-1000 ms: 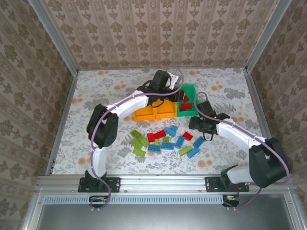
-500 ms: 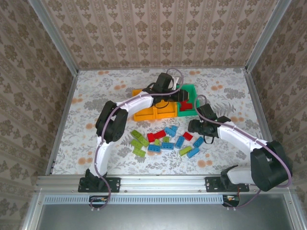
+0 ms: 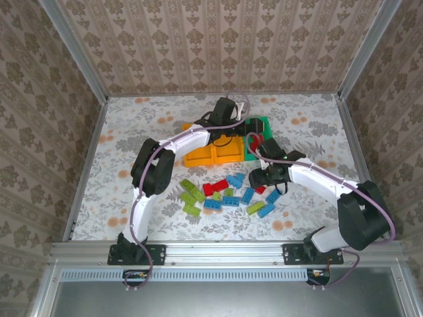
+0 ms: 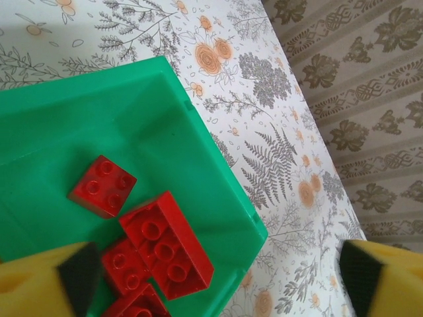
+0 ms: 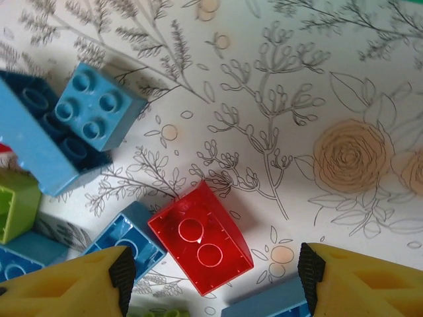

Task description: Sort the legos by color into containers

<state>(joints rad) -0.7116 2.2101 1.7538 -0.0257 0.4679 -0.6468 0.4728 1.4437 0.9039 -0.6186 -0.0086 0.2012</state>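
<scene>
Left gripper (image 4: pixel 211 281): jaws spread wide, holding nothing, above the green bin (image 4: pixel 152 112). Red bricks (image 4: pixel 165 247) lie in the bin between its fingers.
Right gripper (image 5: pixel 211 277): jaws apart, straddling one red brick (image 5: pixel 200 246) flat on the table (image 5: pixel 297 86); the brick seems clear of both pads. Blue bricks (image 5: pixel 99 115) lie just left of it.
Orange bins (image 3: pixel 211 155): touching the green bin, with loose legos (image 3: pixel 225 195) in front.

One red brick (image 4: pixel 132 305) (in the green bin (image 4: pixel 99 112)) is cut by the lower edge.
</scene>
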